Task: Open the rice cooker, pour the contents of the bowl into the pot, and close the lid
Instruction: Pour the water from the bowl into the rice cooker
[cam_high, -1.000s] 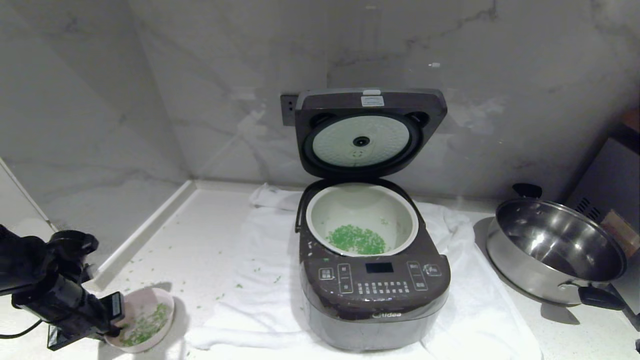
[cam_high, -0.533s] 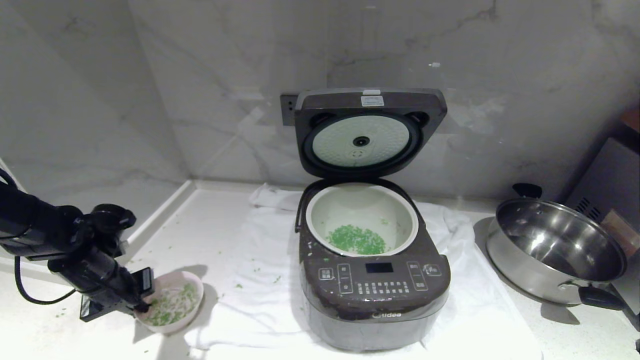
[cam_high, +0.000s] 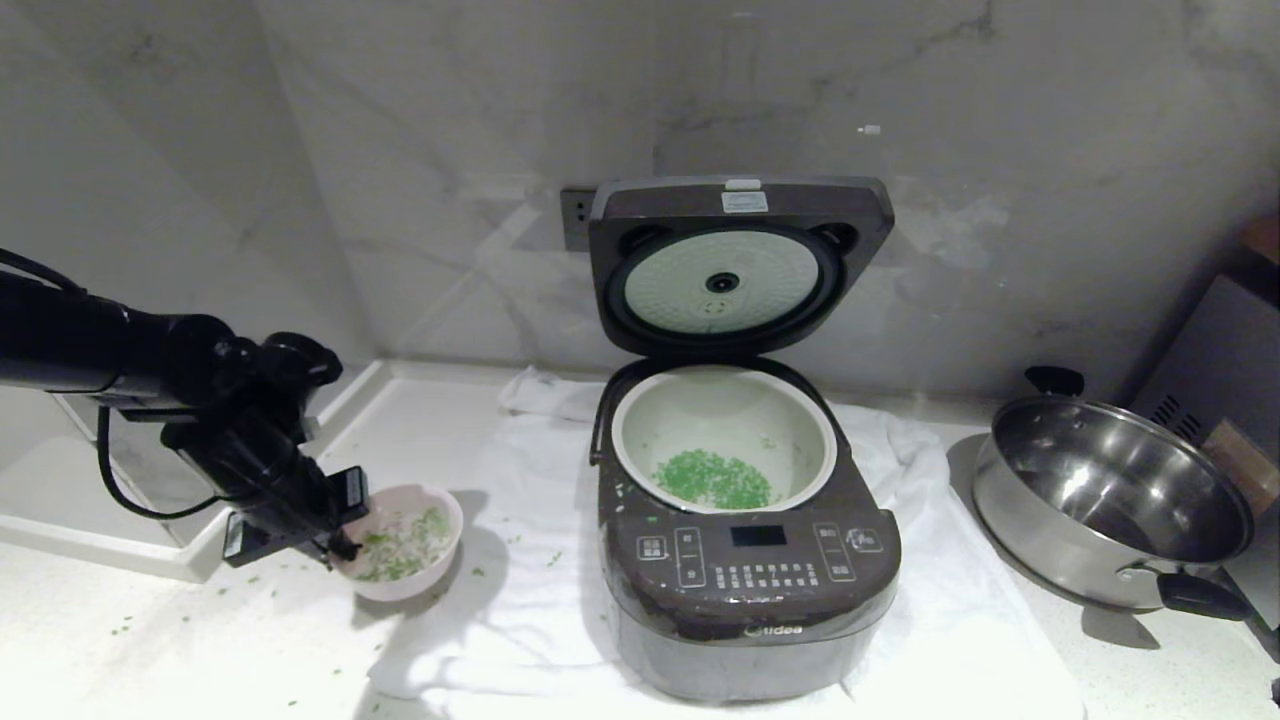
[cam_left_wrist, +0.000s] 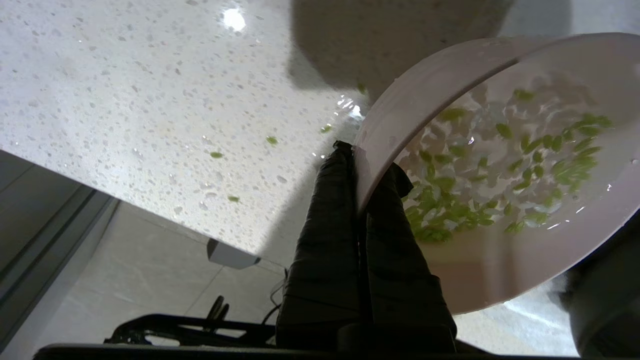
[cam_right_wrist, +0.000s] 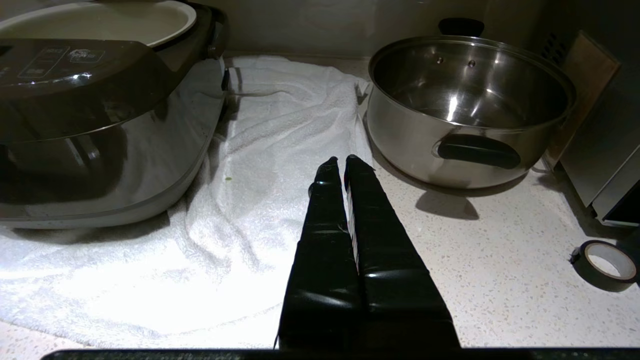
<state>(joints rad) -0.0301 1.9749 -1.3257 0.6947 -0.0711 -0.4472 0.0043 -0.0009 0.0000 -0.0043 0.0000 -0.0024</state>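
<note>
The dark rice cooker (cam_high: 745, 590) stands on a white towel with its lid (cam_high: 740, 265) raised upright. Its white-rimmed pot (cam_high: 625, 430) holds a patch of green bits (cam_high: 712, 480). To the cooker's left, my left gripper (cam_high: 345, 545) (cam_left_wrist: 367, 165) is shut on the near rim of the pale pink bowl (cam_high: 405, 545) (cam_left_wrist: 500, 175), one finger inside and one outside. The bowl's contents (cam_high: 400, 540) (cam_left_wrist: 450, 210), green and whitish bits, lie inside. My right gripper (cam_right_wrist: 337, 162) is shut and empty over the towel, between cooker and steel pan.
A shiny steel pan (cam_high: 1110, 500) (cam_right_wrist: 470, 105) with black handles sits right of the cooker. The white towel (cam_high: 500, 600) spreads under and around the cooker. Loose green bits dot the counter at left. A tape roll (cam_right_wrist: 604, 264) lies near the counter's right side.
My left arm has carried the bowl from the counter's front left corner up and to the right, closer to the cooker. Cooker, lid and right gripper have stayed still.
</note>
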